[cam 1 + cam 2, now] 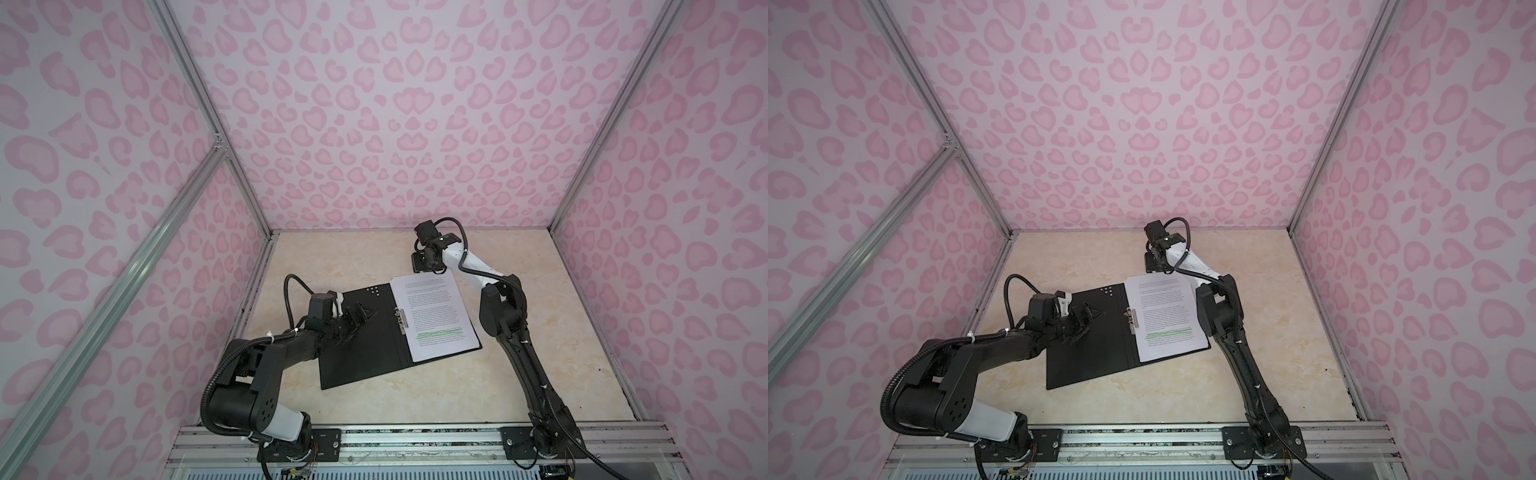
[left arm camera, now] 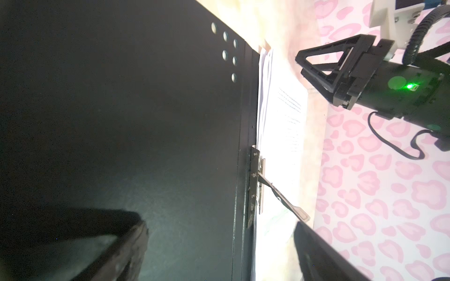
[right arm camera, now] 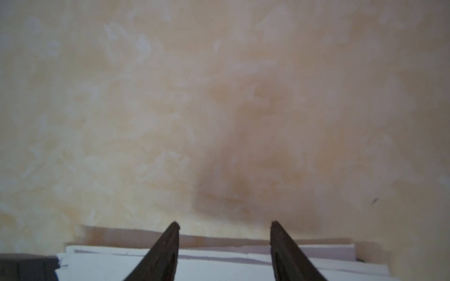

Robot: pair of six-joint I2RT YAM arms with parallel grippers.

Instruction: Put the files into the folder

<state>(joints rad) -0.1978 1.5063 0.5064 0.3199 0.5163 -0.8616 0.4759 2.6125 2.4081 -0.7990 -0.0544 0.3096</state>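
While the folder [image 1: 357,361] [image 1: 1088,361] lies spread open and flat in the middle of the pale marbled counter [image 1: 519,374], black inside facing up, the files [image 1: 436,316] [image 1: 1167,316] sit as one stack on its right-hand half. Their long edge is up against the metal clip [image 1: 400,320] [image 2: 255,185] at the spine. The top sheet is dense black print with a few green highlighted lines [image 1: 440,333] near the end closest to the robot's base. In the left wrist view the clip's lever [image 2: 282,197] stands raised at a slant above the paper instead of pressing down on it. At the far end the sheets are slightly fanned, their edges stepped one behind another, and they reach a little past the folder's far edge.

The left tool [image 1: 360,319] [image 1: 1086,322] [image 2: 220,222] hangs over the bare left cover, close to a small cluster of pale dots [image 1: 374,289], with its jaws spread wide and nothing between them. I can't tell whether it touches the cover.

The right tool [image 1: 424,262] [image 1: 1155,262] [image 3: 225,225] [image 2: 300,64] is at the far end of the stack, pointing down. Its jaws are apart, with only counter and paper edge showing in the gap, and the tips are just beyond the last sheet's edge. It grips nothing.

Pink spotted walls [image 1: 415,124] close in three sides.
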